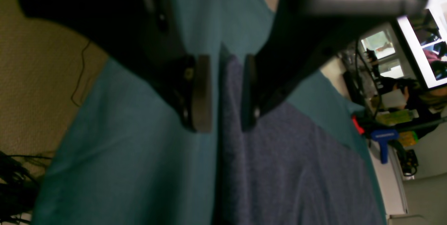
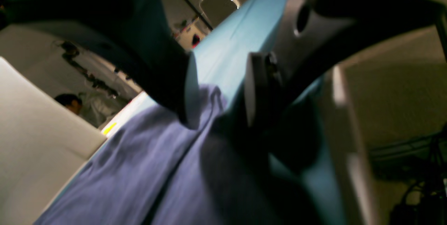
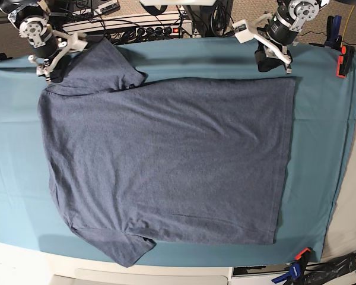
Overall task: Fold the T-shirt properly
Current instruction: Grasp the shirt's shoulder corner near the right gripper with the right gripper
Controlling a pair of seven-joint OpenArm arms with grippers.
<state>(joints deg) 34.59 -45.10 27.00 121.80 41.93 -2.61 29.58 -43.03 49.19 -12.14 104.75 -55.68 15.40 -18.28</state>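
Setting: robotics lab or workshop. Evidence: a surface draped in a teal cloth (image 3: 320,178) held by clamps (image 3: 295,268); a power strip (image 3: 148,29) and cables at the far edge; lit monitors (image 1: 424,48) seen behind.

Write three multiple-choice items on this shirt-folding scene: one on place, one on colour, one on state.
1. Where is the left gripper?
A. over the sleeve
B. at the hem corner on the base view's upper right
C. over the shirt's middle

2. What colour is the table cloth?
A. teal
B. white
C. red

3. How does the T-shirt lie?
A. folded in half
B. bunched in a heap
C. spread flat, plain side up

Answers:
1 B, the base view shows it at that corner.
2 A, teal shows all round the shirt.
3 C, both sleeves lie out and no lettering shows.
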